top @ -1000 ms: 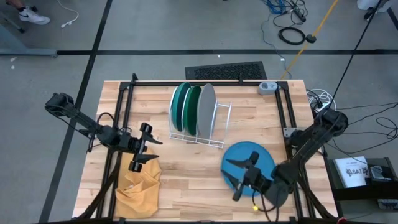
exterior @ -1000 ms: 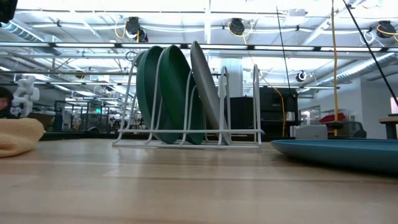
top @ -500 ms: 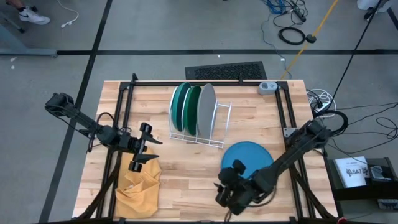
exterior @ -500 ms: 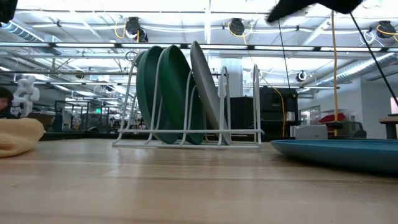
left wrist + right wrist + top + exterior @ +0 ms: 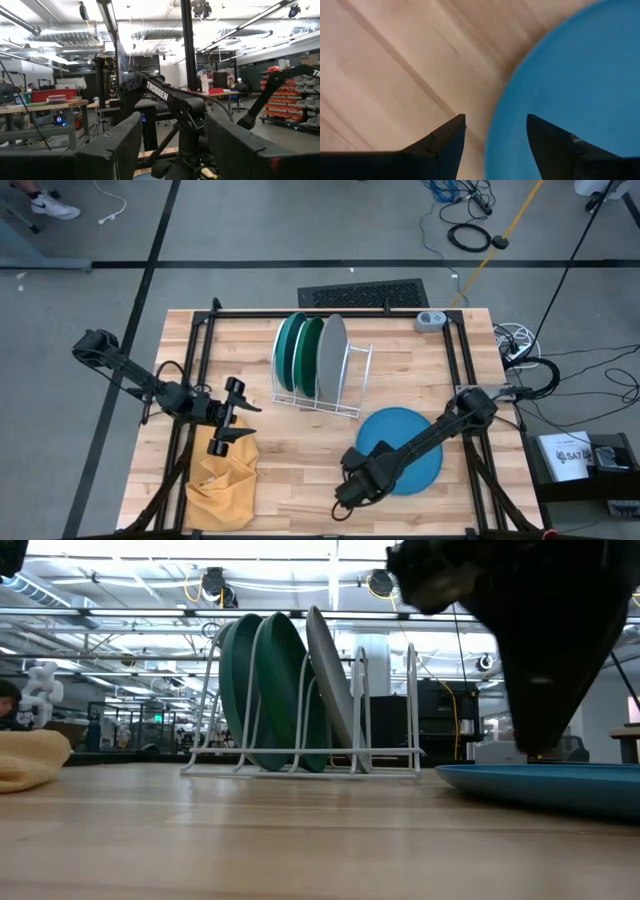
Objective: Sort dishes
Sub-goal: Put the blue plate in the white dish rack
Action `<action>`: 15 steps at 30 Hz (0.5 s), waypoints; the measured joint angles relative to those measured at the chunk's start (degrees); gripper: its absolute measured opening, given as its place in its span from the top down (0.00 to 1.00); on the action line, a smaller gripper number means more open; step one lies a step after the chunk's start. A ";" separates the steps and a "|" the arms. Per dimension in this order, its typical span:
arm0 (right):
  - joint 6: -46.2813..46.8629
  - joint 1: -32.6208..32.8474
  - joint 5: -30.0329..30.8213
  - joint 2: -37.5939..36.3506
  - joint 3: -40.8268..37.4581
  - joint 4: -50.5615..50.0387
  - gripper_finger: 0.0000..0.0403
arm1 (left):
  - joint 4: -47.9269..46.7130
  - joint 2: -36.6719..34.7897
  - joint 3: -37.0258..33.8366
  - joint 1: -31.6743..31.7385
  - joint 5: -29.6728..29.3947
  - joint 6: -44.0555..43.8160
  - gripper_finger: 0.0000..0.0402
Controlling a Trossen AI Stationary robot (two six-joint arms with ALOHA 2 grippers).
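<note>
The light blue plate [image 5: 405, 442] lies flat on the table at the near right; it also shows in the low view [image 5: 560, 786]. My right gripper [image 5: 346, 496] is open and points down over the plate's left rim [image 5: 495, 131], one finger over the wood and one over the plate. The dark green plate [image 5: 288, 350], the teal plate [image 5: 310, 352] and the grey plate [image 5: 333, 355] stand on edge in the white wire rack [image 5: 352, 385]. My left gripper [image 5: 232, 416] is open and empty above the far edge of the mustard-yellow cloth [image 5: 222, 478].
The rack stands at the table's middle far side. The cloth lies crumpled at the near left. A black frame [image 5: 200, 360] runs along the table's sides. A small grey device [image 5: 430, 320] sits at the far right corner. Bare wood lies between the cloth and the blue plate.
My right gripper has come down over the blue plate's left rim, into the low view. Its arm has stretched out across the plate. The plate has stayed where it was.
</note>
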 joint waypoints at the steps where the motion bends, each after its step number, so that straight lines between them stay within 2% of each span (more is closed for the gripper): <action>1: -0.16 -0.24 -0.01 0.27 0.00 0.79 0.50 | -0.02 0.00 0.00 0.00 0.01 0.02 0.46; 10: 1.84 -1.93 -0.60 3.29 0.07 0.47 0.50 | -0.04 0.00 0.00 0.00 0.02 0.01 0.46; 15: 3.50 -1.93 -3.21 5.27 0.26 -1.06 0.56 | -0.04 0.00 0.00 0.00 0.02 0.00 0.46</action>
